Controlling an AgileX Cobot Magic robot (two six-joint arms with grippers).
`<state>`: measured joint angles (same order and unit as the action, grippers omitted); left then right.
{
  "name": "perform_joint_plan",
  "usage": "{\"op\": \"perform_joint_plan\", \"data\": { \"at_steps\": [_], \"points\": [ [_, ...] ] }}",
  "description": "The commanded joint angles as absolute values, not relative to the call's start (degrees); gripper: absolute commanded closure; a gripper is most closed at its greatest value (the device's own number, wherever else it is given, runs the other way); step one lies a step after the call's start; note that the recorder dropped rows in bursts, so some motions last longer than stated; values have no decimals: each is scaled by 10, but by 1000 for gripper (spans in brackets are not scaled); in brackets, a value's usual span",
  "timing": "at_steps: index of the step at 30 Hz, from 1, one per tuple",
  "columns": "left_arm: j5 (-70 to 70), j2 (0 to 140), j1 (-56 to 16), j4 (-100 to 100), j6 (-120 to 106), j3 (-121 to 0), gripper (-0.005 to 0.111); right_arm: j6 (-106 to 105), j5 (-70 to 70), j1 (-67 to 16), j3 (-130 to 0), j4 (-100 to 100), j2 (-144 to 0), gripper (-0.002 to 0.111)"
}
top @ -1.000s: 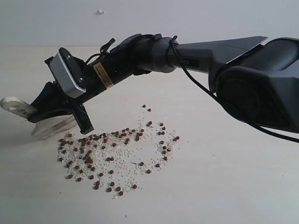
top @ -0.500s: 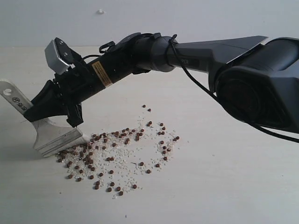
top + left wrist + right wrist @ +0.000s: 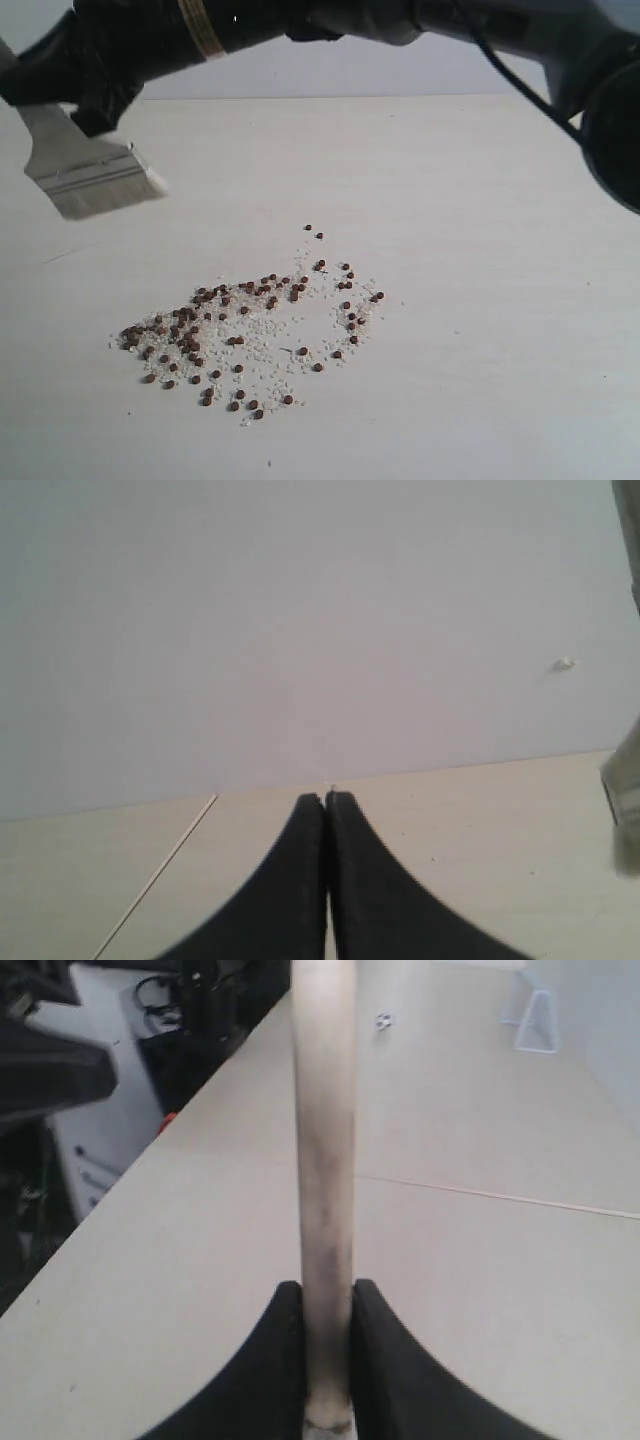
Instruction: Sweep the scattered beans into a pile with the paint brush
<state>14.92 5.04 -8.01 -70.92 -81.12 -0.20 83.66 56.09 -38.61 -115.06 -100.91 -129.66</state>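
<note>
Shows, at the right wrist, the right gripper (image 3: 327,1355) clamped narrow on the paint brush (image 3: 325,1160) handle. Shows, at the left wrist only, the left gripper (image 3: 327,815) pressed shut, empty. From outside, finds bristles held clear of the table (image 3: 480,250), beans (image 3: 240,330) scattered mid-table, well apart.

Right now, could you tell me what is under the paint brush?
Bare table shows beneath the raised paint brush; the beans lie apart. The right gripper holds its handle.
</note>
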Motion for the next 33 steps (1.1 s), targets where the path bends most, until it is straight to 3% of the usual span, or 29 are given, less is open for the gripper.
{"op": "perform_joint_plan", "data": {
  "at_steps": [1, 10, 18, 20, 23, 28, 33],
  "points": [
    [150, 47, -80, -710, -810, 0, 107, 934, 464, -391, -1153, -999, -1256, 108],
    [150, 47, -80, -710, -810, 0, 107, 1097, 103, -457, -1149, -999, -1236, 108],
    [150, 47, -80, -710, -810, 0, 107, 1022, -439, -582, -1102, -959, -1237, 108],
    [150, 47, -80, -710, -810, 0, 107, 1022, -499, -609, -1088, -942, -1236, 108],
    [150, 47, -80, -710, -810, 0, 107, 1026, -501, -645, -1070, -887, -1235, 108],
    [150, 47, -80, -710, -810, 0, 107, 1207, -501, -699, -1008, -907, -1243, 108],
    [150, 47, -80, -710, -810, 0, 107, 1220, -566, -751, -963, -891, -1247, 108]
  ]
}}
